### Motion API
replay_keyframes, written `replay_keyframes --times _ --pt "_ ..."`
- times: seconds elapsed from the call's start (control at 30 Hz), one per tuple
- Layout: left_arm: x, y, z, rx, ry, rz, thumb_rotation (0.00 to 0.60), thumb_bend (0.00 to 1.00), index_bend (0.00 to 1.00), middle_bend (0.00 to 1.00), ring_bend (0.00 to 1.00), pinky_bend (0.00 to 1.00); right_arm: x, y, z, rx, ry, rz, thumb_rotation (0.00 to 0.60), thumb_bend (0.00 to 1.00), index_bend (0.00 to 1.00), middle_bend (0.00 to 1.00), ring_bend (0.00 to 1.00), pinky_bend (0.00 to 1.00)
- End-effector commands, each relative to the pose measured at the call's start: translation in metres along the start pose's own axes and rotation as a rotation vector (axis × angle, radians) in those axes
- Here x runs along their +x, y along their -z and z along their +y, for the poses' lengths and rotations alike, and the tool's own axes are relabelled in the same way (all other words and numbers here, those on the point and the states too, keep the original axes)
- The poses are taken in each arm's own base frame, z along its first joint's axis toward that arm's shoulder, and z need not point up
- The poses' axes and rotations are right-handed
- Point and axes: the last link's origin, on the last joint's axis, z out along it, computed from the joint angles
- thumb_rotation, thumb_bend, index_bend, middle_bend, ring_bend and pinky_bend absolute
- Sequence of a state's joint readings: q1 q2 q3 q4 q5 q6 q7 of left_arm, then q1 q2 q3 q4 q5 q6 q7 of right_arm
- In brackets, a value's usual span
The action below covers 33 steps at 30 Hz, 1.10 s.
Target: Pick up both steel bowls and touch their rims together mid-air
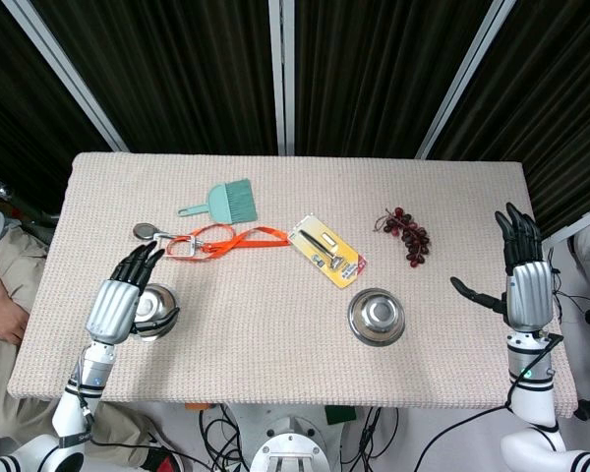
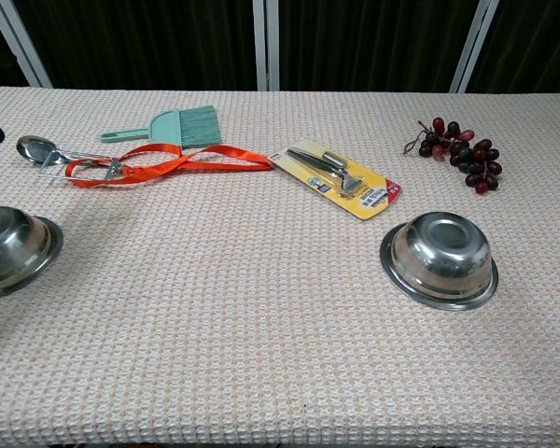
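Observation:
Two steel bowls lie upside down on the beige cloth. The left bowl (image 1: 157, 311) (image 2: 15, 245) is near the table's front left, and my left hand (image 1: 121, 298) hovers over its left half with fingers stretched forward, holding nothing. The chest view shows this bowl resting on the cloth with no hand touching it. The right bowl (image 1: 377, 317) (image 2: 440, 257) sits right of centre near the front. My right hand (image 1: 525, 278) is upright at the right edge, fingers spread and thumb out, well to the right of that bowl. Only a fingertip of my left hand shows in the chest view.
A teal brush (image 1: 230, 202), an orange strap (image 1: 228, 238) tied to a metal scoop (image 1: 145, 232), a yellow-carded tool (image 1: 326, 253) and dark grapes (image 1: 407, 232) lie across the table's far half. A seated person (image 1: 0, 295) is at the left edge.

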State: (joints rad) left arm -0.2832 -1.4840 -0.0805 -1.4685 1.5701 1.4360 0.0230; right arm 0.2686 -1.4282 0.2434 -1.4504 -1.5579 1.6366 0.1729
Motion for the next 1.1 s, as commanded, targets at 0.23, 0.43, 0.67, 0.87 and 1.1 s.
replay_keyframes --times 0.23,0.43,0.67,0.87,1.1 --pt "0.003 0.005 -0.003 0.012 -0.042 -0.048 0.104 0.14 0.01 0.00 0.00 0.16 0.003 0.003 0.004 -0.008 0.006 -0.001 0.600 0.05 0.00 0.00 0.00 0.04" --pt "0.009 0.012 -0.022 0.097 -0.153 -0.264 0.038 0.13 0.01 0.00 0.00 0.14 0.011 0.015 0.014 -0.046 0.087 -0.185 0.600 0.04 0.00 0.00 0.00 0.04" --pt "0.016 0.018 -0.039 0.140 -0.230 -0.429 0.037 0.13 0.00 0.00 0.00 0.14 0.011 0.036 0.026 -0.117 0.232 -0.407 0.600 0.03 0.00 0.00 0.00 0.04" --pt "0.009 0.019 -0.051 0.155 -0.283 -0.503 0.034 0.14 0.00 0.00 0.00 0.13 -0.003 0.051 0.030 -0.145 0.236 -0.476 0.600 0.03 0.00 0.00 0.00 0.04" --pt "0.008 0.023 -0.056 0.176 -0.274 -0.518 0.034 0.14 0.00 0.00 0.00 0.12 -0.029 0.071 0.035 -0.172 0.237 -0.568 0.600 0.03 0.00 0.00 0.00 0.04"
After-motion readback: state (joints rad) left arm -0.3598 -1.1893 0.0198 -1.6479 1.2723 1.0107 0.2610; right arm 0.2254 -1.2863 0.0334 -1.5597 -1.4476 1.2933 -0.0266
